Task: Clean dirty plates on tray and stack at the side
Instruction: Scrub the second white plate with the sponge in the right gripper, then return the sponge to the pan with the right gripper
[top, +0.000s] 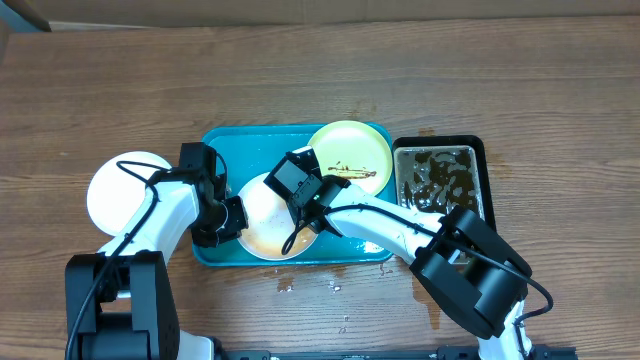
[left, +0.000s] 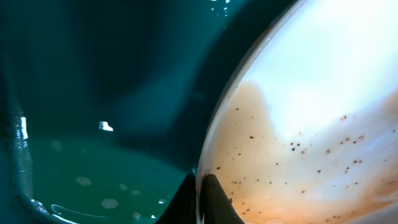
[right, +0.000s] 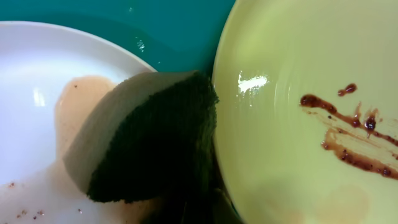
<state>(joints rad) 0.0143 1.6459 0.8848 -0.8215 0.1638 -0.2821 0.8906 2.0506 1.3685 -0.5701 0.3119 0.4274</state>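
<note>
A white plate (top: 262, 222) with a film of brown water lies in the teal tray (top: 222, 141). My left gripper (top: 229, 216) is shut on its left rim; the left wrist view shows the fingers (left: 202, 200) pinching the plate's edge (left: 311, 124). My right gripper (top: 301, 193) is shut on a dark green sponge (right: 149, 140), which rests on the white plate's (right: 34, 81) right side, up against the yellow-green plate (right: 280, 81). That plate (top: 352, 148) bears brown sauce streaks (right: 351, 140). A second white plate (top: 115, 192) sits on the table left of the tray.
A black-rimmed pan of brown water (top: 441, 180) stands right of the tray. Drops of water lie on the wooden table (top: 330, 285) in front of the tray. The tray floor is wet (left: 93, 180).
</note>
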